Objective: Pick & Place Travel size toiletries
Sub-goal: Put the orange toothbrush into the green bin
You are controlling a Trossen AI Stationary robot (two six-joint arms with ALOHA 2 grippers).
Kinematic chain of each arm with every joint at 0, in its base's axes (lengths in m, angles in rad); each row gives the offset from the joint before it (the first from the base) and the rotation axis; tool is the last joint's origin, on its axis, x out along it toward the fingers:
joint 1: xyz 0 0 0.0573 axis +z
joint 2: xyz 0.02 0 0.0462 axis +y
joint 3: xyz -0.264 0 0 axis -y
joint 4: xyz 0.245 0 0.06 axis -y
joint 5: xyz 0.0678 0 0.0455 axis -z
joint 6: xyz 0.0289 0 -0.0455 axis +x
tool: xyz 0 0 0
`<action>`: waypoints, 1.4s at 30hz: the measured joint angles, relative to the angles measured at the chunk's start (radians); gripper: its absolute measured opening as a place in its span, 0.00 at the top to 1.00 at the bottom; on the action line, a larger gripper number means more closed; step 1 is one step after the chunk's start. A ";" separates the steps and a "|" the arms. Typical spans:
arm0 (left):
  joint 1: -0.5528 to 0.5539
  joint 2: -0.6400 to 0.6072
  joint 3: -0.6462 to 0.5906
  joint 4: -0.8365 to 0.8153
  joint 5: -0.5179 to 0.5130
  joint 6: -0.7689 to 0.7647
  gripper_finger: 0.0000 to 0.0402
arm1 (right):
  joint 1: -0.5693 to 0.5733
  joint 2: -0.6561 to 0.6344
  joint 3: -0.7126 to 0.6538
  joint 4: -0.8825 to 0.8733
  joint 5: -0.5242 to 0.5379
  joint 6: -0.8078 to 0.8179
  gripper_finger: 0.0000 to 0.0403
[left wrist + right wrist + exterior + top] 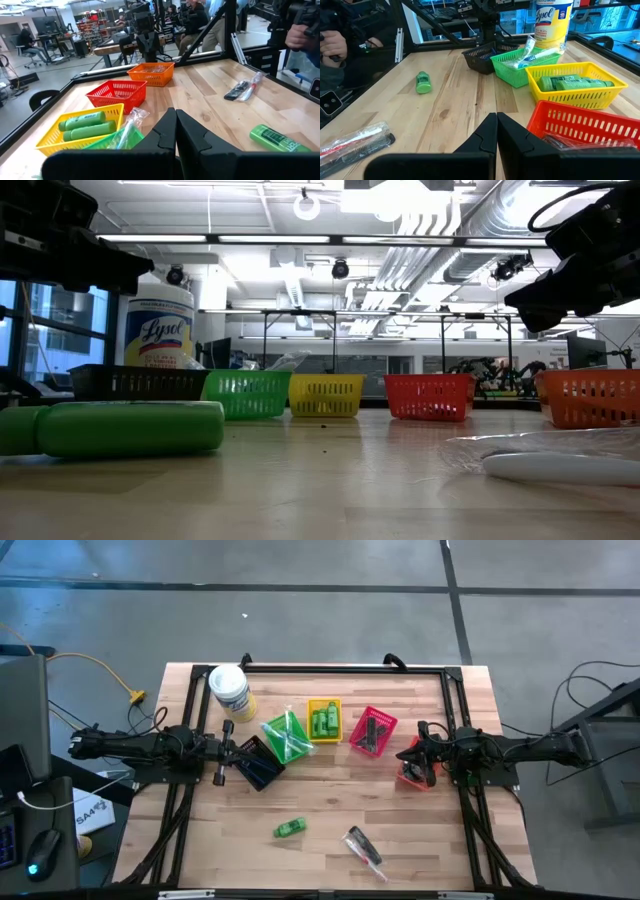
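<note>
On the wooden table point(330, 860) a green bottle point(290, 828) lies by itself near the front, with a wrapped comb point(364, 848) close by. Two more green bottles point(324, 721) sit in the yellow basket point(324, 705). Left gripper point(232, 751) hangs over the black basket point(262, 768), pinched closed and empty. Right gripper point(420, 754) hangs over the orange basket point(413, 778), closed and empty too.

Five baskets point(324, 721) lie in a row mid-table, a tub point(229, 690) behind their left end, a bottle point(290, 828) and comb point(364, 848) in front.
</note>
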 joint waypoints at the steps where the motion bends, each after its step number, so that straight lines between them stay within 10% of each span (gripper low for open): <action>1: 0.000 0.000 0.000 0.000 0.000 0.000 1.00 | 0.000 0.000 0.000 0.000 -0.001 0.001 0.99; 20: 0.000 0.000 0.000 -0.007 -0.006 -0.008 1.00 | 0.088 0.131 0.089 0.165 0.008 0.051 0.99; 32: 0.000 0.000 0.000 -0.031 -0.033 -0.037 1.00 | 0.377 0.673 0.499 -0.017 0.319 0.054 0.99; 42: 0.000 0.000 0.000 -0.031 -0.039 -0.041 1.00 | 0.537 1.121 0.965 -0.489 0.298 0.335 0.99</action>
